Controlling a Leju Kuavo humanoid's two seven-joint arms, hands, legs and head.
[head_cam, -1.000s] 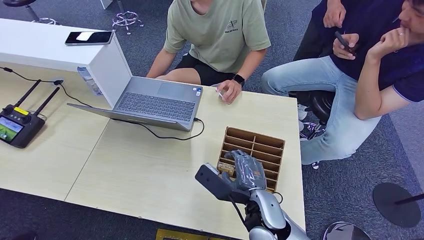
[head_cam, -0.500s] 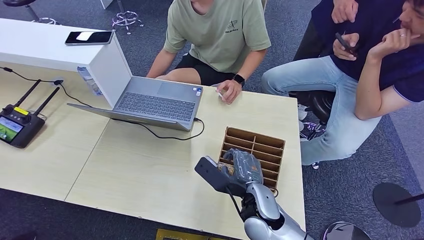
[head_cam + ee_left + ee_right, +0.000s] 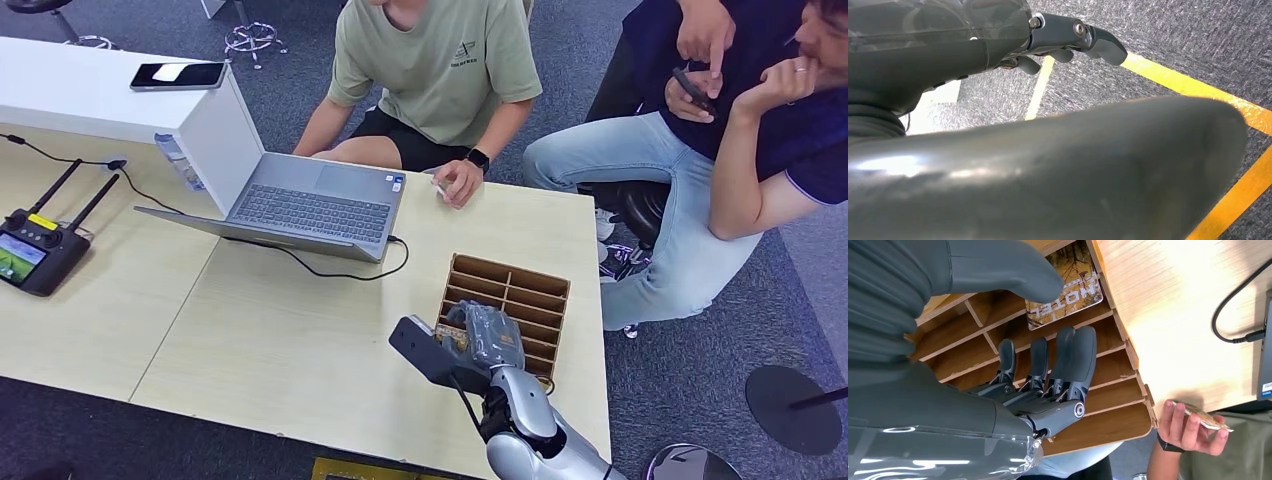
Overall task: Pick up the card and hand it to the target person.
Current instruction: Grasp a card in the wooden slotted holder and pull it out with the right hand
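The card, brown with "HOTEL" printed on it, stands in an end slot of the wooden slotted holder on the table; its edge shows beside my right hand. My right hand hovers over the holder. Its thumb reaches to the card's corner, while the fingers stretch over the neighbouring slots and grip nothing. The left hand hangs over the floor, holding nothing. A person in a green shirt sits across the table, a hand resting at its edge.
An open laptop with a black cable lies left of the holder. A white box carrying a phone and a remote controller stand further left. A second seated person holds a phone at the table's right. The green-shirted person's hand holds another card.
My right hand has shifted slightly left over the holder, closer to the card. The person at the right has brought a finger down onto their phone.
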